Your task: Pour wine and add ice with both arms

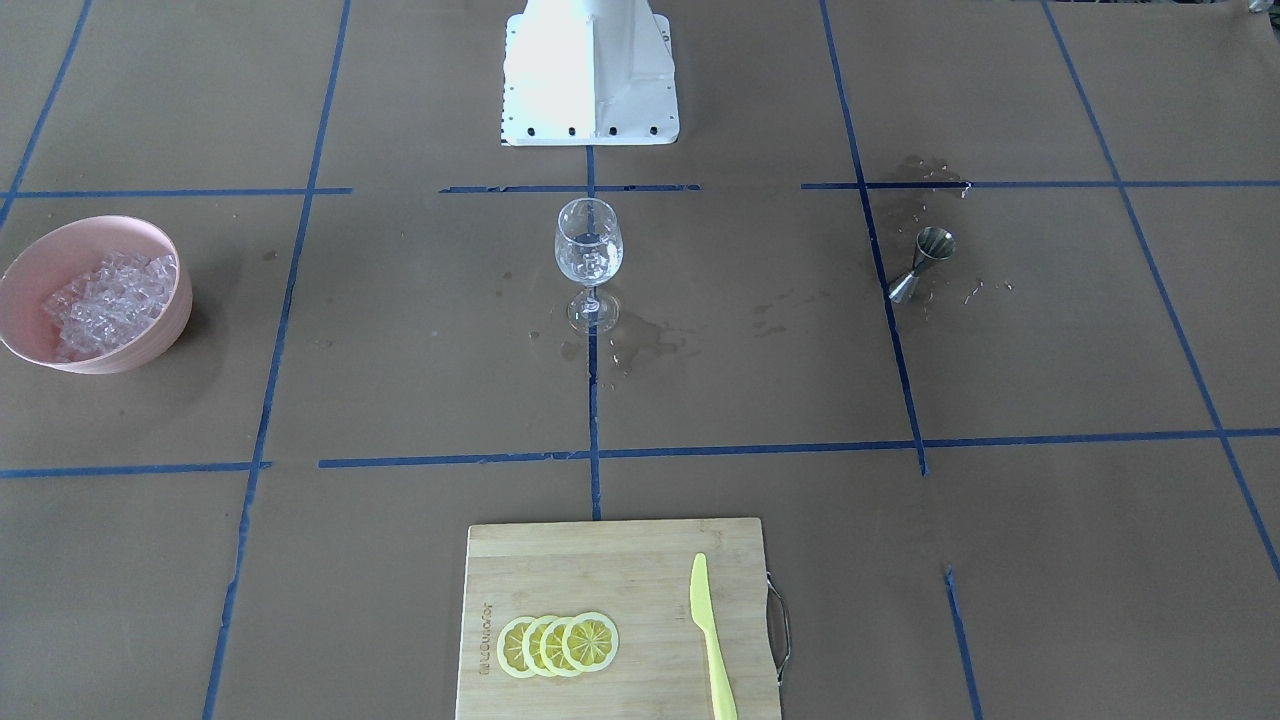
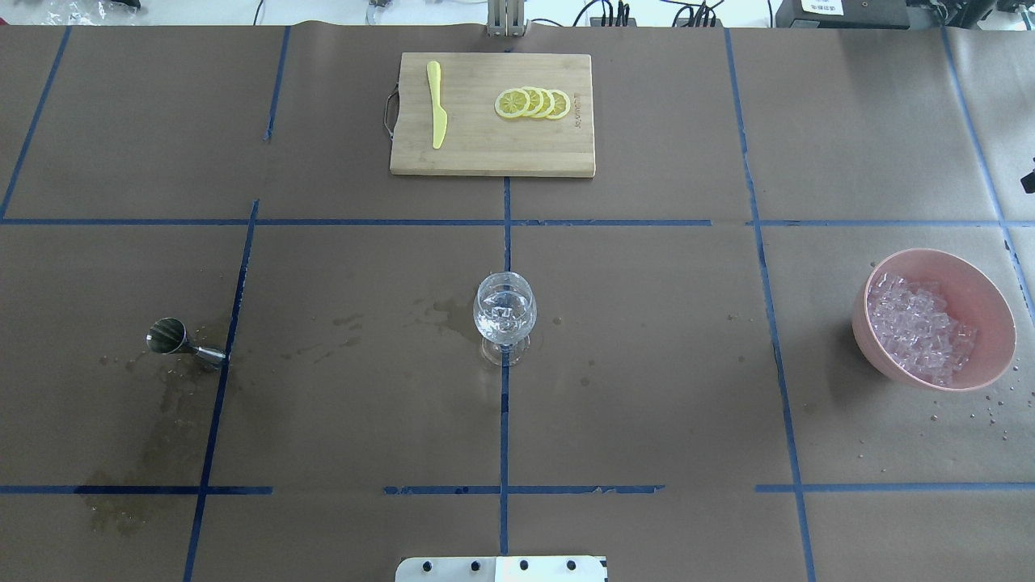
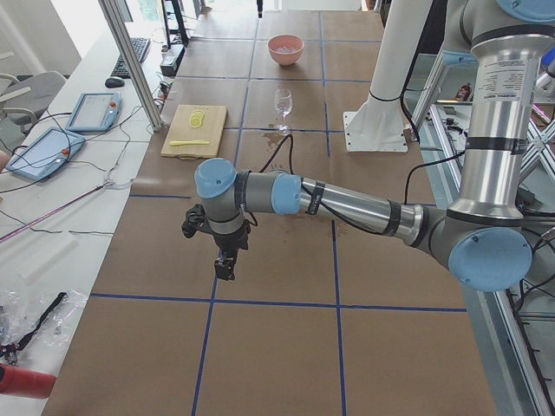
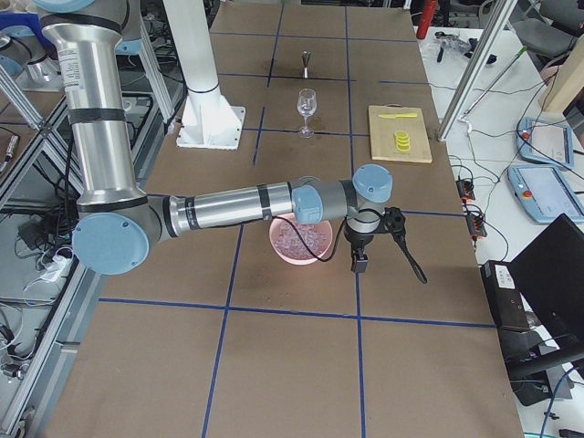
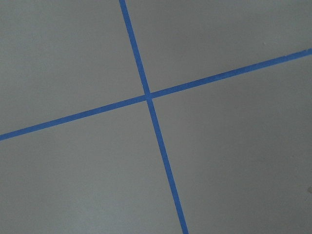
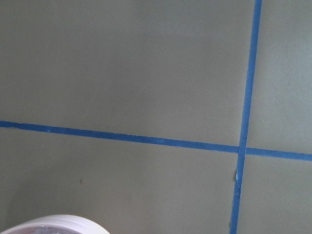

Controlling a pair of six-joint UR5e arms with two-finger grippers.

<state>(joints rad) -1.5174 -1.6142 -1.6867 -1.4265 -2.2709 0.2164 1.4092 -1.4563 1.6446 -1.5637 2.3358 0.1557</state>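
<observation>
- Burned-in lettering is running along one edge of the wooden cutting board (image 2: 485,149), too small to read; lemon slices (image 2: 534,103) and a yellow knife (image 2: 437,105) are lying on it
- A pink bowl (image 2: 982,283) is holding a heap of ice (image 2: 918,327) at the robot's right end of the desk (image 2: 647,364)
- A wine glass (image 1: 588,245) is standing mid-desk, with a few cubes inside
- A steel jigger (image 2: 174,339) is sitting among wet marks
- The left arm (image 3: 347,204) and right arm (image 4: 228,208) are hovering above the desk; I cannot tell how their jaws are set
</observation>
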